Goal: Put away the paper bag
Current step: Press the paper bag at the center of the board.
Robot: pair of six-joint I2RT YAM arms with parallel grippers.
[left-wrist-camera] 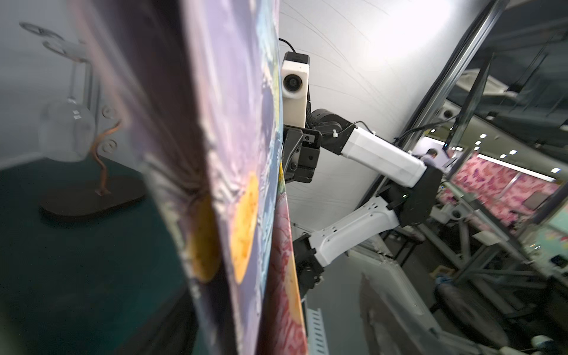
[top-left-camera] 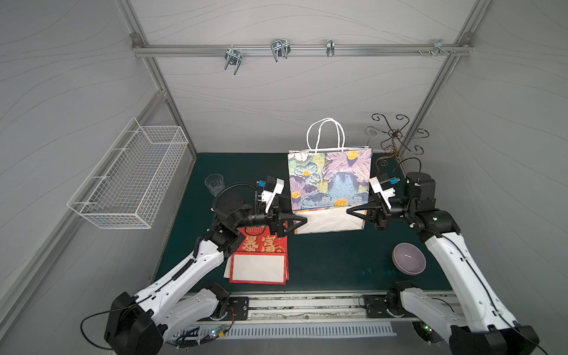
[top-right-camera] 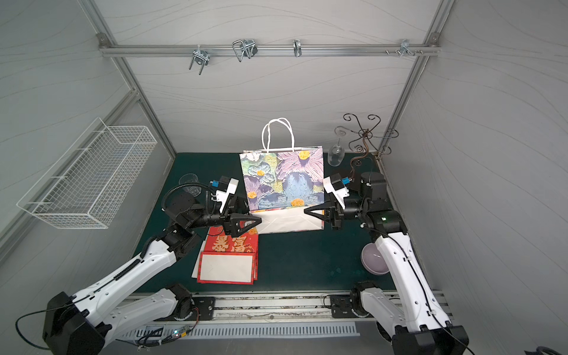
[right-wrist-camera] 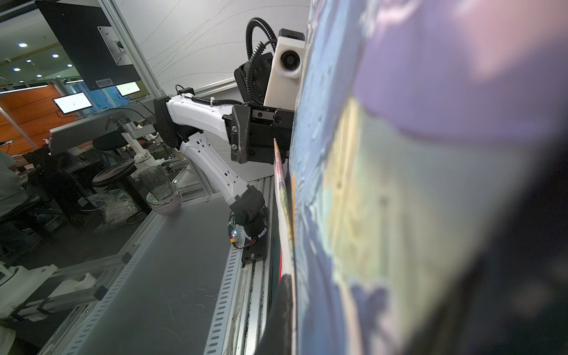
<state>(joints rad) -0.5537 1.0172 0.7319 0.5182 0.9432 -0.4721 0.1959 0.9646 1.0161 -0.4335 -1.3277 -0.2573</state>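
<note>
Leftmost, a wire basket (top-left-camera: 129,184) hangs on the wall, with a tumbler (top-left-camera: 214,183) on the worktop (top-left-camera: 332,264) near it. My left fingers (top-left-camera: 292,219) sit at the lower left corner of the paper bag (top-left-camera: 330,181); I cannot tell whether they are apart or pinching. The bag is held up in the air above mid-worktop. My right fingers (top-left-camera: 358,210) are clamped on its right edge, and a bowl (top-left-camera: 408,258) sits front right.

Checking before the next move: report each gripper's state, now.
Left gripper: open or shut, I cannot tell; jaws at the lower corner of the flower-printed paper bag with white handles.
Right gripper: shut on that bag's opposite edge.
</note>
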